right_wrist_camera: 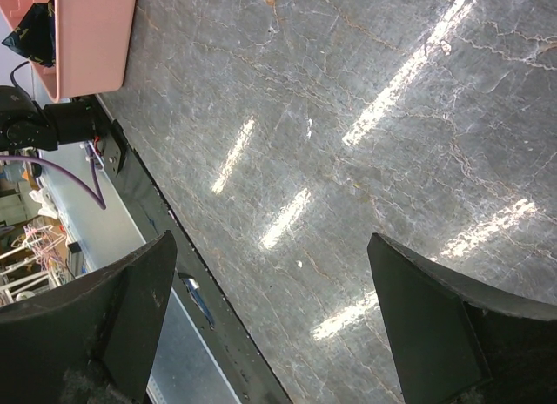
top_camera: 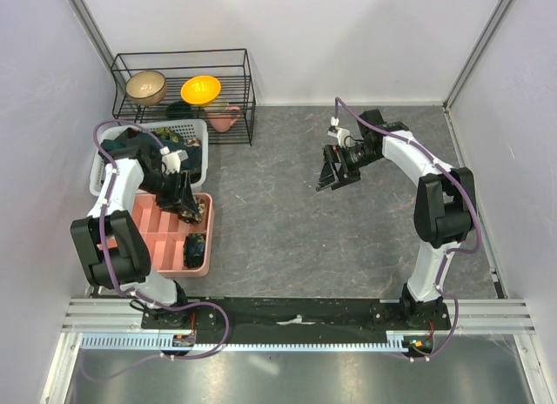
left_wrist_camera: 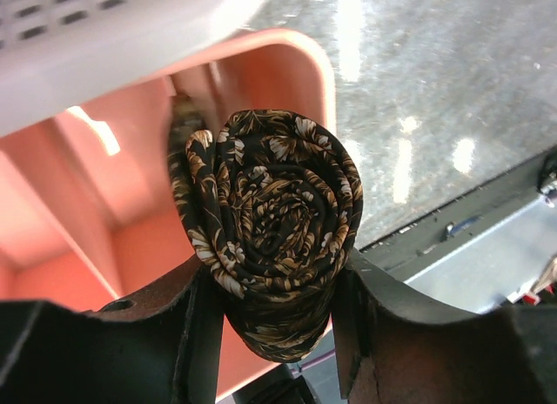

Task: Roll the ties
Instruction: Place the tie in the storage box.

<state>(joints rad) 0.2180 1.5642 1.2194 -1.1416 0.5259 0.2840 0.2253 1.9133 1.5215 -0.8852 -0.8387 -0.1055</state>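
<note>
Gripping the coiled tie (left_wrist_camera: 274, 217) with left fingers (left_wrist_camera: 165, 334) over the pink tray (left_wrist_camera: 296, 69); right fingers (right_wrist_camera: 113, 317) spread, empty. Could unroll if released high.

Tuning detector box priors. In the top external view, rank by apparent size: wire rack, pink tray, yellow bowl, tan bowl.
1. Wire rack, largest.
2. Pink tray.
3. Yellow bowl and tan bowl look about equal, so I'm not ranking them.
</note>
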